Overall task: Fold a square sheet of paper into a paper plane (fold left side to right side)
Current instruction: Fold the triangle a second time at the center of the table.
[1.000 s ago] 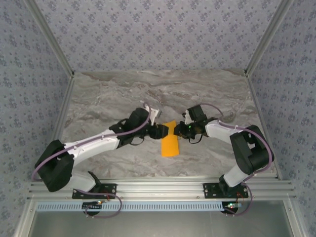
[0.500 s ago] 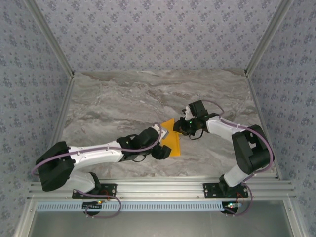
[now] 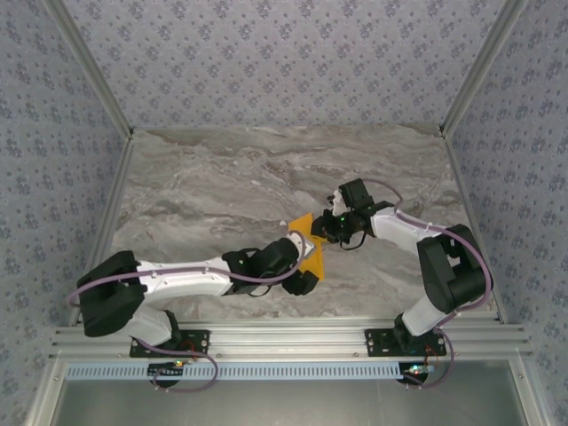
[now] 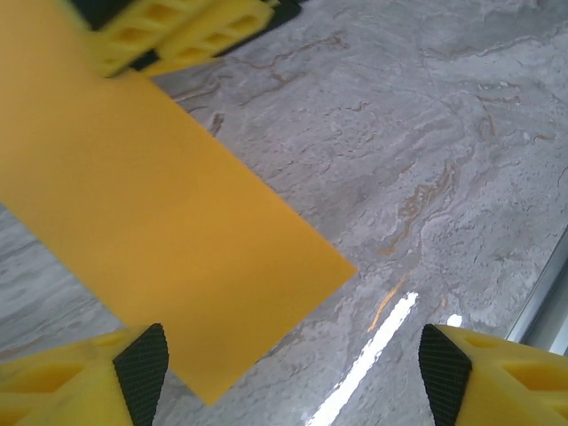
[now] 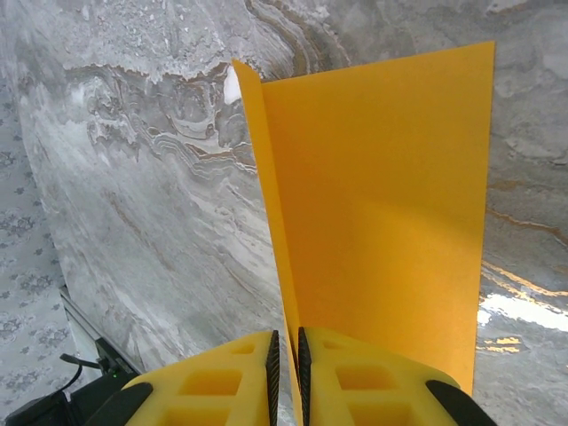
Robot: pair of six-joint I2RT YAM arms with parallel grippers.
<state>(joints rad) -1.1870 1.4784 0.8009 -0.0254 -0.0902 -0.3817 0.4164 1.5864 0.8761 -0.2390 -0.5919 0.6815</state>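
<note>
The square sheet of paper (image 3: 311, 251) lies folded into a narrow orange-yellow rectangle at the table's middle, not shaped as a paper plane. My right gripper (image 3: 323, 233) is shut on its far end; in the right wrist view the jaws (image 5: 287, 364) pinch the paper (image 5: 382, 195) at its folded edge, which stands up a little. My left gripper (image 3: 306, 269) hovers over the near end, open. In the left wrist view its pads (image 4: 142, 373) stand wide apart, the gripper (image 4: 293, 382) over the paper's near corner (image 4: 160, 222), holding nothing. The right gripper's yellow fingers (image 4: 177, 31) show at the top.
The grey marble table (image 3: 204, 186) has patterned walls on three sides and an aluminium rail (image 3: 293, 337) along the near edge, where both arm bases stand. The rail's edge (image 4: 546, 293) shows at the right of the left wrist view.
My left arm has swung from the paper's left side round to its near end, and its jaws have opened wider. The right gripper has kept its hold on the paper.
</note>
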